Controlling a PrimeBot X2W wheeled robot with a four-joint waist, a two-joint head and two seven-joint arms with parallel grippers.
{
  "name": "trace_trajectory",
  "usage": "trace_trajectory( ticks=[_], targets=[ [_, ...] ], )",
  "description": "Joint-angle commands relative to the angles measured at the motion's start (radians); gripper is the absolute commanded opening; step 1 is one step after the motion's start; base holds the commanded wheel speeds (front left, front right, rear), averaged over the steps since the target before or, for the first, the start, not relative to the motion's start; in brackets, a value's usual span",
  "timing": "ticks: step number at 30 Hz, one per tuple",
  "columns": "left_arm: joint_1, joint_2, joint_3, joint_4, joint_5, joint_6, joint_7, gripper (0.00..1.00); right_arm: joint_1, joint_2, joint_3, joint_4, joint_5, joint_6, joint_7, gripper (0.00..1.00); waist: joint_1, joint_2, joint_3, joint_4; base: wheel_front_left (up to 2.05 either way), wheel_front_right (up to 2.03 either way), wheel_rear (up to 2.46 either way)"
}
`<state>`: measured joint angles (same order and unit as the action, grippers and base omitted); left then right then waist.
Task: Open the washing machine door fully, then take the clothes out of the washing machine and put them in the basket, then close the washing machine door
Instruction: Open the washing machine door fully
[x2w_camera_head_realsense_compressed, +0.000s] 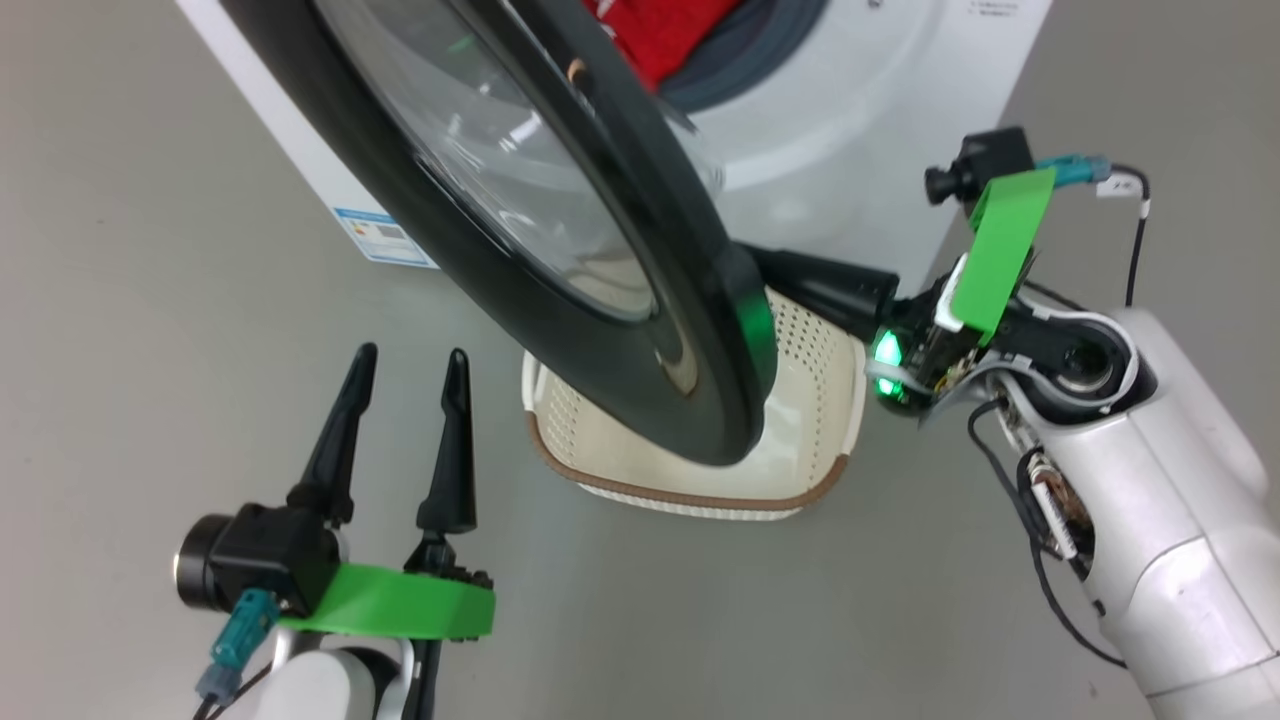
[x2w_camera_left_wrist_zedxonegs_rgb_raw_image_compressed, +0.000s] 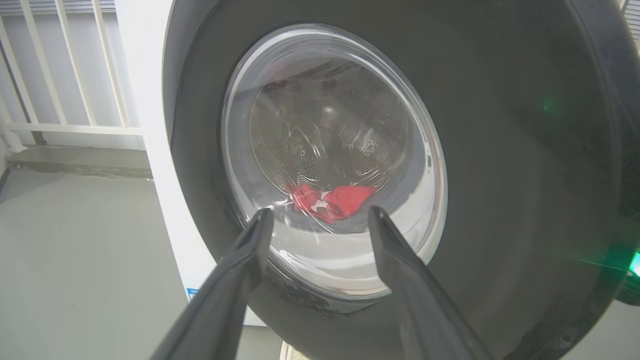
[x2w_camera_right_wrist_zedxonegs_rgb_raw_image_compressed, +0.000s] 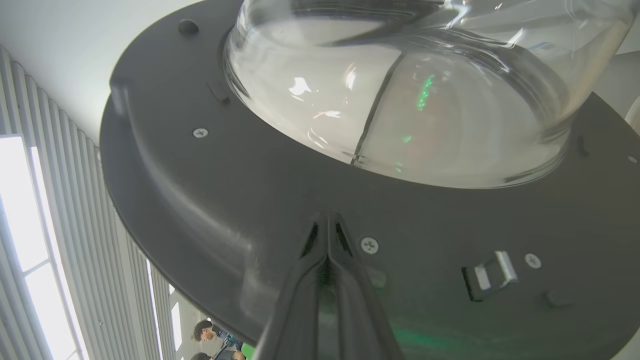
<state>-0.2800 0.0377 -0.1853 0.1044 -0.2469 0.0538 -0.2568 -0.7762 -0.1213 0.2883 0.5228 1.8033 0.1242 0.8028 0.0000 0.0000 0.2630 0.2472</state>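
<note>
The washing machine door (x2w_camera_head_realsense_compressed: 520, 210) stands partly swung out from the washing machine (x2w_camera_head_realsense_compressed: 850, 130), its top cut off in the head view. It hides the middle of the basket (x2w_camera_head_realsense_compressed: 810, 400) on the floor beneath it; the brown rim shows on both sides. The right claw (x2w_camera_right_wrist_zedxonegs_rgb_raw_image_compressed: 327, 220) is clenched on nothing, its 2 fingers pressed together, tips at the door's dark inner face below the glass bowl. In the head view the door's rim covers those tips. The left claw (x2w_camera_head_realsense_compressed: 412, 353) hangs released, facing the door's outer side, apart from it. The red clothes (x2w_camera_head_realsense_compressed: 660, 35) lie in the drum, mostly cut off.
</note>
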Motion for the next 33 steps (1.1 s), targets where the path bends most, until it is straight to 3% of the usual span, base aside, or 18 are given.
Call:
trace_trajectory(
  ticks=[1,33],
  targets=[
    [0.016,0.013,0.039,-0.022,0.003,0.008,-0.005,1.00,0.019,0.028,0.020,-0.033,-0.009,0.007,0.011,0.00,0.0000,0.0000,-0.024,0.024,0.00,0.00,0.00],
    [0.108,0.013,0.062,-0.008,0.003,0.006,-0.005,1.00,0.136,0.067,0.117,-0.008,-0.034,0.007,0.028,0.00,0.0000,0.0000,-0.169,0.218,0.00,0.00,0.00]
  ],
)
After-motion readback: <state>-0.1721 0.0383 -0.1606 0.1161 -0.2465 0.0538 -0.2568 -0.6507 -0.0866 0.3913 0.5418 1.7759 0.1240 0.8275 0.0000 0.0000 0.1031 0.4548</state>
